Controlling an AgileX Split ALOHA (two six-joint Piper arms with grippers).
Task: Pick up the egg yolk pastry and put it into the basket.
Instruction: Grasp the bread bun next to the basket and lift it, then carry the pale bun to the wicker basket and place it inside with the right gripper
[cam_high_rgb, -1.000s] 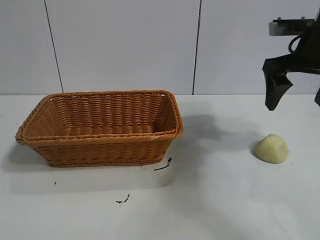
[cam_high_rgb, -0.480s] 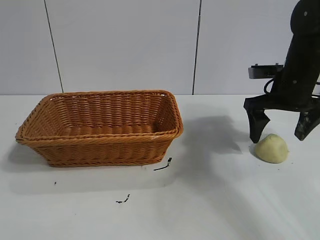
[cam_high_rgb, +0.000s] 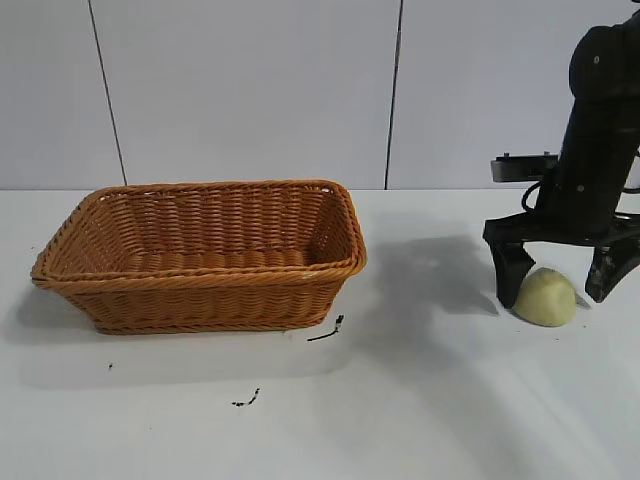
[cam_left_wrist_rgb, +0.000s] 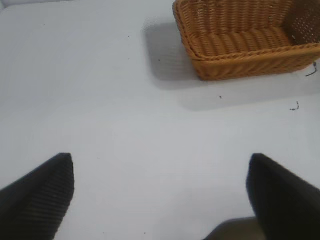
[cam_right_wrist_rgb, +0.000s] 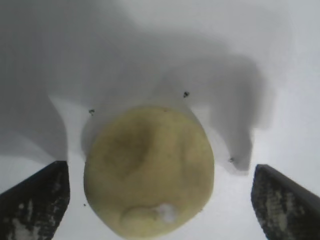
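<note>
The egg yolk pastry (cam_high_rgb: 546, 297), a pale yellow-green dome, lies on the white table at the right. My right gripper (cam_high_rgb: 558, 290) is open and lowered around it, one finger on each side, with gaps to both. In the right wrist view the pastry (cam_right_wrist_rgb: 149, 170) sits between the two dark fingertips (cam_right_wrist_rgb: 35, 200), untouched. The orange-brown wicker basket (cam_high_rgb: 200, 290) stands at the left and holds nothing; it also shows in the left wrist view (cam_left_wrist_rgb: 240, 62). My left gripper (cam_left_wrist_rgb: 160, 192) is open and empty over bare table, out of the exterior view.
Small black specks (cam_high_rgb: 327, 331) lie on the table in front of the basket. A white panelled wall stands behind the table.
My right gripper has come down from high at the right to table level and now straddles the pastry. The pastry and basket have not moved.
</note>
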